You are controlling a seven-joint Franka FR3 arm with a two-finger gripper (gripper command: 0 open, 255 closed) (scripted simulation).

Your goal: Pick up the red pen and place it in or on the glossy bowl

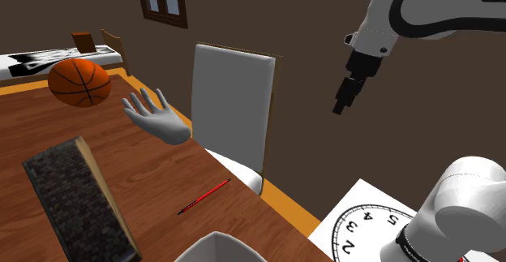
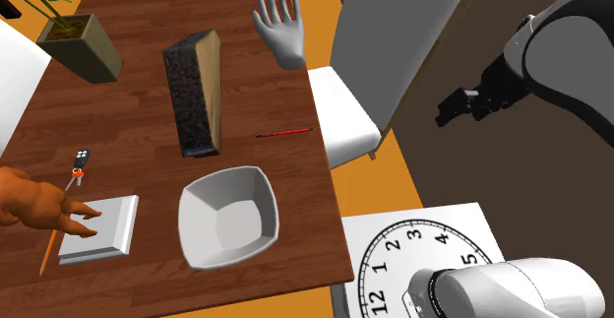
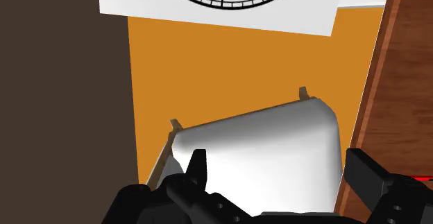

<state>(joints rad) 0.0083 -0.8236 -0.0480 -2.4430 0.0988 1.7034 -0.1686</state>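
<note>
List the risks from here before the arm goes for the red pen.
1. The white chair stands between the open gripper and the red pen. A straight path down toward the pen could clip the backrest.
2. The pen is thin and lies flat on the table, near the edge by the chair. The fingers might scrape the wood, or nudge the pen off the edge instead of clasping it.
</note>
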